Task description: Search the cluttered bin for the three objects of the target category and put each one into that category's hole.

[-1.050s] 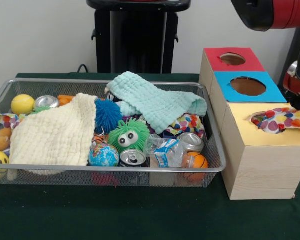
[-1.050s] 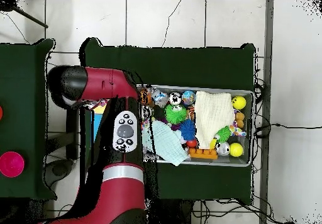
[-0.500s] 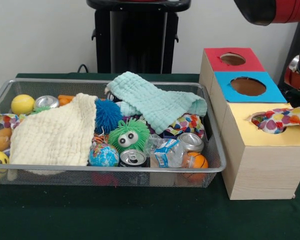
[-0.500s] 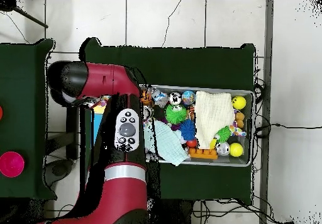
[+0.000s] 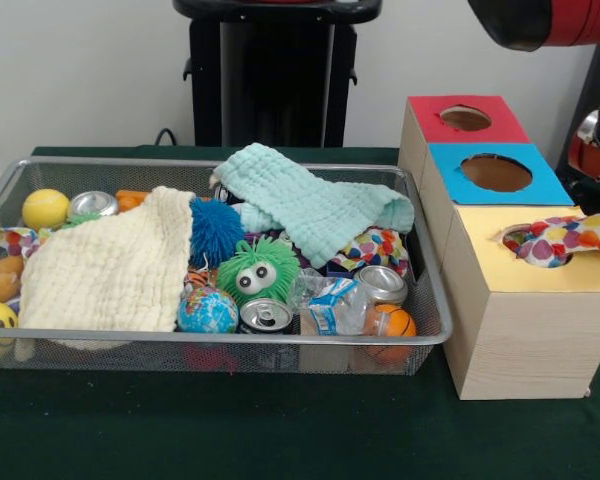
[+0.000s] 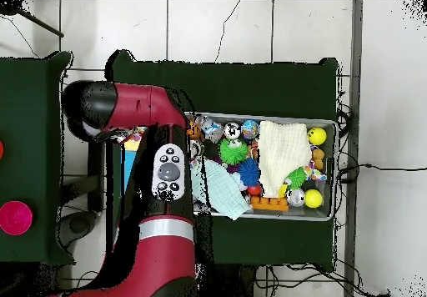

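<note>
The table (image 5: 280, 430) is covered in dark green cloth. A wire bin (image 5: 210, 345) sits directly on it, full of clutter. Just beside the bin's right end, in the front view, stands a wooden box (image 5: 525, 335), also directly on the table, with red, blue and yellow tops, each top having one round hole.

A multicoloured spotted cloth (image 5: 565, 240) lies crumpled half inside the yellow-topped box's hole (image 5: 525, 243), spilling over its rim.
</note>
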You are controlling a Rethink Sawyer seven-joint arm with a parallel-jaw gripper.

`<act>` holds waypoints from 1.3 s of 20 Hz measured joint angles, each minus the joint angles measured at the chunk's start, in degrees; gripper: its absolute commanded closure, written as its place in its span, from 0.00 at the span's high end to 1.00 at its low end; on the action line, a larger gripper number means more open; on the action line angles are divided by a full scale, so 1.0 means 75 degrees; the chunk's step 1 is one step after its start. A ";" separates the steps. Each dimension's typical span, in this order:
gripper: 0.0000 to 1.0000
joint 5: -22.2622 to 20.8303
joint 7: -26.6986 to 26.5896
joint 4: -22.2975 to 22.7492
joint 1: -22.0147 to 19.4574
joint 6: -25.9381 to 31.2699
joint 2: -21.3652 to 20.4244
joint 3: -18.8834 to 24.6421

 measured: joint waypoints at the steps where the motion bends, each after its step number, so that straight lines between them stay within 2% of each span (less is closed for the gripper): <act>1: 0.00 0.0000 0.0000 -0.0001 0.0000 0.0003 0.0000 0.0000; 7: 0.00 -0.0075 0.0000 -0.0132 -0.0066 0.0331 -0.0001 -0.0024; 14: 0.00 -0.0492 0.0000 -0.0340 -0.0332 0.0899 -0.0130 -0.0035; 26: 0.00 -0.0987 0.0000 -0.0377 -0.1030 0.1005 -0.0567 -0.0038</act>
